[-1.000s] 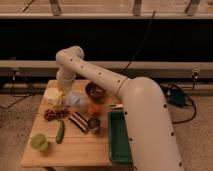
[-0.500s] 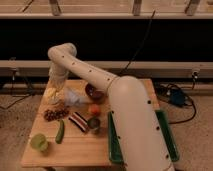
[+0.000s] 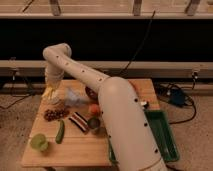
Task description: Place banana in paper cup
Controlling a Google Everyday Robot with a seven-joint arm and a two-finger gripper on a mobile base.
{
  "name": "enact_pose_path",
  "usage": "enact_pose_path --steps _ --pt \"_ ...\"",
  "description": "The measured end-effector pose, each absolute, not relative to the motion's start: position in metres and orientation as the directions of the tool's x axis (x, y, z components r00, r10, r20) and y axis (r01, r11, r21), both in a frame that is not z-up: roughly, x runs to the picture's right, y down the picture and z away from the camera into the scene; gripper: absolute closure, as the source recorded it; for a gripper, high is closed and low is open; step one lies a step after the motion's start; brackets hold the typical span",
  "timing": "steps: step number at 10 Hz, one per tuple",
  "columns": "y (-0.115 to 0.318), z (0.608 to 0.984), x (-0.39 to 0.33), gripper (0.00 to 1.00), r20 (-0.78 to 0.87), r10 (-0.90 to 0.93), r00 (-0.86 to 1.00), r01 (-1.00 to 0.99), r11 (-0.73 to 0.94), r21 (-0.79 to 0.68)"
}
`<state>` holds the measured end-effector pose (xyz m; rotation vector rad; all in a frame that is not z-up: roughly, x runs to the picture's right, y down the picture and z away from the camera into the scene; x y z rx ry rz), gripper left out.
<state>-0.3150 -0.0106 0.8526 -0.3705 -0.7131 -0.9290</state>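
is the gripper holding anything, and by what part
Seemingly the banana: it hangs at the gripper over the table's back left corner. Which part is held cannot be told.

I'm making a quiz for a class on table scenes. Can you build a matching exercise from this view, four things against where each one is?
Things:
1. banana
2. cucumber
3. green tray
4. grapes

Places:
A. right side of the table
B. lying near the table's front left, beside the light green cup
C. back left corner, at the gripper
D. left part of the table, behind the cucumber

Pairs: 1-C, 2-B, 3-A, 4-D
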Motion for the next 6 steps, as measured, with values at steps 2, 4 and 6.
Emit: enact_pose_path --steps 2,4,6 --pt "-0.007 0.859 -0.321 0.51 0.7 -0.596 0.394 0.831 0.556 0.005" --pt "-0.005 0.863 -0.324 0.35 0.701 -0.596 0.392 0.834 0.552 0.003" --pt "-0.002 0.866 -0.328 0.2 0.702 -0.598 0.386 0.839 0.544 0.002"
